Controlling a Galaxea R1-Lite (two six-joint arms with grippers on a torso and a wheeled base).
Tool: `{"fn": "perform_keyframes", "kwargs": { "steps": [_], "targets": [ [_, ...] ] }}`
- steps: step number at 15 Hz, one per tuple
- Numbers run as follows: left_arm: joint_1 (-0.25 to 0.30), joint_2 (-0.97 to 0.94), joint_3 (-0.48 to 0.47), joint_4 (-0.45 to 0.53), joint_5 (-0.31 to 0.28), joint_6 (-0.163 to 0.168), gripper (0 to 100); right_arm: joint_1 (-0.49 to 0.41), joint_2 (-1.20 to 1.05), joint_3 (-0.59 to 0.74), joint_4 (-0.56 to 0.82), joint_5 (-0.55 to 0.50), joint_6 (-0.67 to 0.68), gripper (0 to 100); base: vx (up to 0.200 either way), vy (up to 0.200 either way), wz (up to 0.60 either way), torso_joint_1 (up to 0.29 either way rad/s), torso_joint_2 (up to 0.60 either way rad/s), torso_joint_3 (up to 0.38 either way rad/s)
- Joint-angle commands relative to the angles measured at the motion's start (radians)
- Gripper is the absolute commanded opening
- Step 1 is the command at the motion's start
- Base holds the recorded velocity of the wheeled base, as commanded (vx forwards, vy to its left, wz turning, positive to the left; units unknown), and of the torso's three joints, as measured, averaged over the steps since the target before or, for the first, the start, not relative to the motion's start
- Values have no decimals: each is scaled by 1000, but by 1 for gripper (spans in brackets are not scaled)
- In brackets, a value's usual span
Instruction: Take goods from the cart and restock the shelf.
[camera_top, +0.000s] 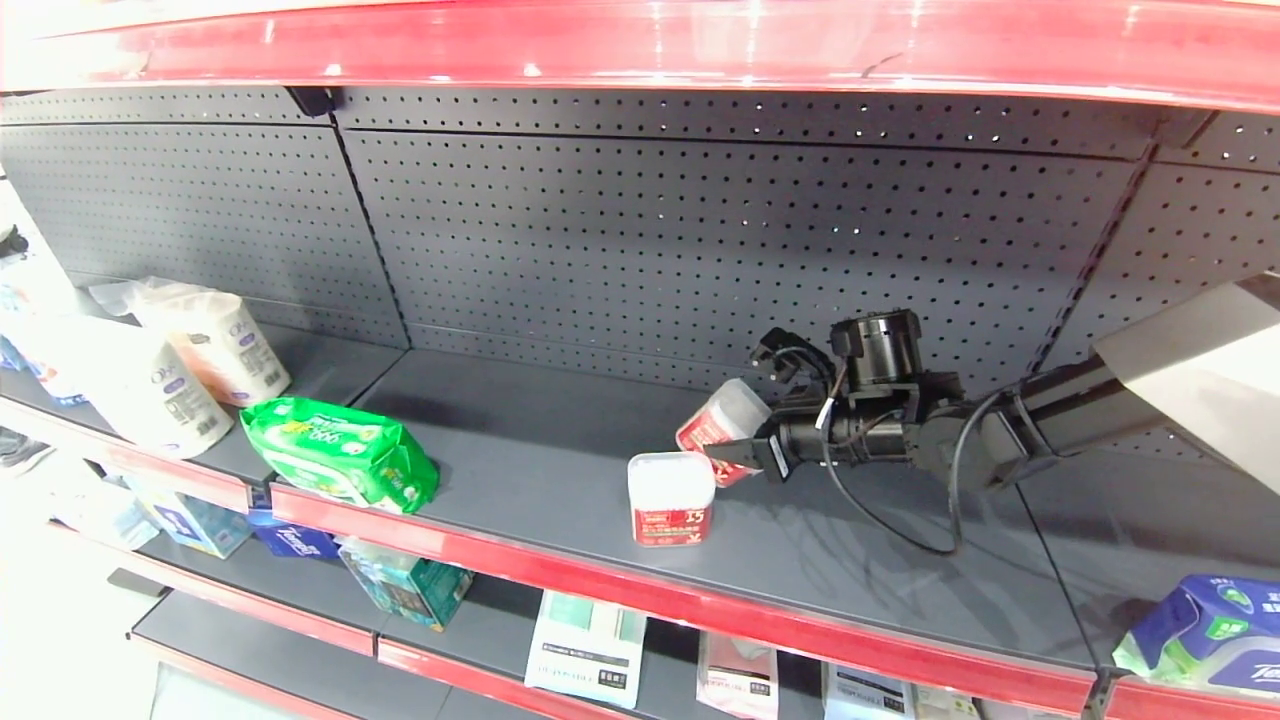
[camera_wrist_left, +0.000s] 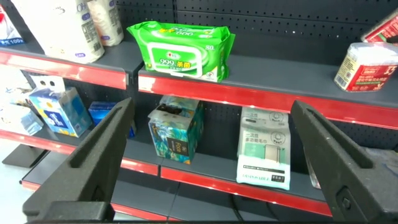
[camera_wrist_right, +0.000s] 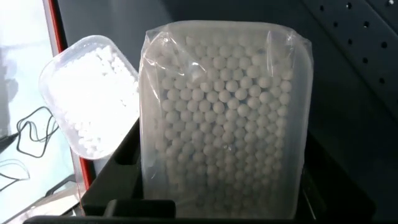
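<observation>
Here, seen from the head camera, a dark shelf (camera_top: 560, 470) with a red front edge runs across the middle of the scene, backed by grey pegboard. At nine o'clock, two white paper rolls (camera_top: 150, 390) in plastic wrap stand side by side on it. Just beside them, toward eight o'clock, a green pack of wipes (camera_top: 340, 452) lies at the front edge. Near the centre, at about six o'clock, a small red-and-white box of cotton swabs (camera_top: 671, 498) stands upright, close to the front edge. A second swab box (camera_top: 722, 425) sits just behind it, toward two o'clock, and is tilted. The right gripper (camera_top: 735, 450) clamps this box, its arm coming in from three o'clock. Whether the tilted box touches the shelf cannot be told. At five o'clock, a blue tissue pack (camera_top: 1205, 630) rests on the shelf's right section. On the shelf below stand a teal box (camera_top: 410, 585) and a white flat pack (camera_top: 587, 645). In the left wrist view the left gripper (camera_wrist_left: 212, 106) faces these lower goods from a distance, its black fingers (camera_wrist_left: 93, 155) spread wide with nothing between them.
</observation>
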Motion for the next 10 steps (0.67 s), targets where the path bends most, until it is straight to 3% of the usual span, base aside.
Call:
{"fn": "perform_keyframes", "kwargs": {
  "steps": [1,10],
  "targets": [
    [0,1,0,0,0,0,100,3,-23,22,-1,-1,0,0,0,0,0,0,0,0],
    [0,1,0,0,0,0,100,30,-42,50,-1,-1,0,0,0,0,0,0,0,0]
  ]
}}
